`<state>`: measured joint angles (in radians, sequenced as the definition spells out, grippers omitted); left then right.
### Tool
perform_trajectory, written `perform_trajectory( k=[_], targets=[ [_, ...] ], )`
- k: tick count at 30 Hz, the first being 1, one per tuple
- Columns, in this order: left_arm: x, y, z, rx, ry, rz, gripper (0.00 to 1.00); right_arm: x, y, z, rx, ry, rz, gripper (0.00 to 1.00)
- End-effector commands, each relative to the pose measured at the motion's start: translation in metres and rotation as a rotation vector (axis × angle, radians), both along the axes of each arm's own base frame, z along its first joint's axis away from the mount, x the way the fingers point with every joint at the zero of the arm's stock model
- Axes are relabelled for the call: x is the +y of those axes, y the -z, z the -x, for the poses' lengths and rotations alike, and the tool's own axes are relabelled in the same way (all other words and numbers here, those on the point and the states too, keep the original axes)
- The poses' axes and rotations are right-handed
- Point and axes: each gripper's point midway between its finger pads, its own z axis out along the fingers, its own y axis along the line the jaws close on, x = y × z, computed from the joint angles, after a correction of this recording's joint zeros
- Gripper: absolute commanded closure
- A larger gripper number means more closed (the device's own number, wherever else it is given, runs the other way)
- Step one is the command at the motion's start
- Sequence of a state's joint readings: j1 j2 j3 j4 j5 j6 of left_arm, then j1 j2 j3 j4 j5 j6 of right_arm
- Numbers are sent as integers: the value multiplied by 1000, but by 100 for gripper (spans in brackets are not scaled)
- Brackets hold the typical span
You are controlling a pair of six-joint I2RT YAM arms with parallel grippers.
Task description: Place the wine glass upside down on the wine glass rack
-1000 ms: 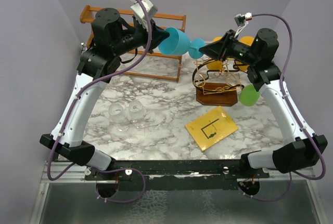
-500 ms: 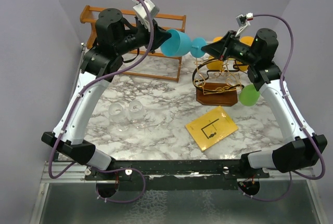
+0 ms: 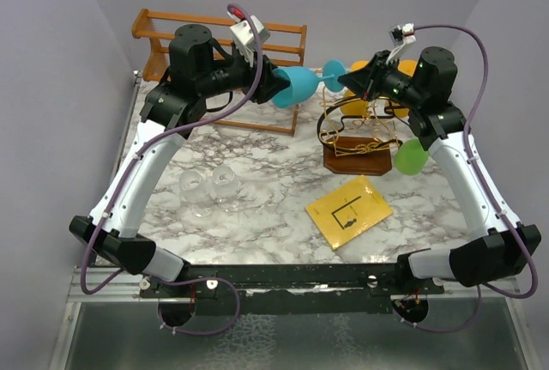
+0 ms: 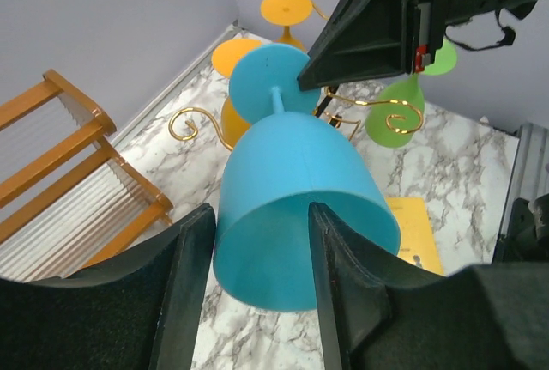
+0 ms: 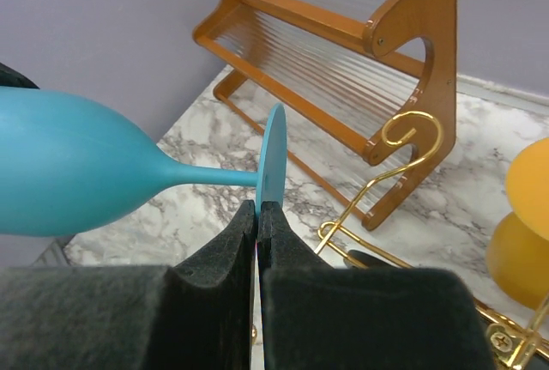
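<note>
One thin pinch seems to carry everything: the right gripper (image 5: 257, 211) is clamped on the foot's rim of the wine glass (image 3: 296, 87), while the left gripper (image 4: 257, 215) stands half-parted around the bowl. The glass lies sideways in the air, just left of the wine glass rack (image 3: 343, 125). With so slim a hold, the bowl's weight could twist it loose, dropping it onto the table (image 3: 257, 207).

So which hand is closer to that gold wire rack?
Right. The right hand, pinching the foot of the blue glass, hangs close above the rack. The left hand, open at the glass's bowl, is farther left, nearer the wooden shelf.
</note>
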<state>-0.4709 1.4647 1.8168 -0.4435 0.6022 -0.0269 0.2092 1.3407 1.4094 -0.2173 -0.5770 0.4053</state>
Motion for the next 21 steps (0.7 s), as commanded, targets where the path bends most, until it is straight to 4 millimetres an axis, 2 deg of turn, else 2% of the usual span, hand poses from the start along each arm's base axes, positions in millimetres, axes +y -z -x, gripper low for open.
perform_trajectory(
  k=[1,6,10,12,17,21],
  targets=[
    [15,-7,13,-76,-15,-54,48,-20,-29,-3,-169,95,111,99],
    [40,-3,9,-135,-125,-158,36,-32,-35,3,-287,121,228,99],
    [56,-2,7,-166,-193,-213,30,-37,-41,11,-360,110,309,99],
    [61,0,8,-172,-202,-239,27,-35,-47,19,-401,68,348,99],
    [69,6,5,-168,-248,-265,16,-25,-48,51,-499,-98,442,99],
    [75,8,-1,-162,-299,-267,9,-25,-42,72,-559,-190,536,99]
  ],
)
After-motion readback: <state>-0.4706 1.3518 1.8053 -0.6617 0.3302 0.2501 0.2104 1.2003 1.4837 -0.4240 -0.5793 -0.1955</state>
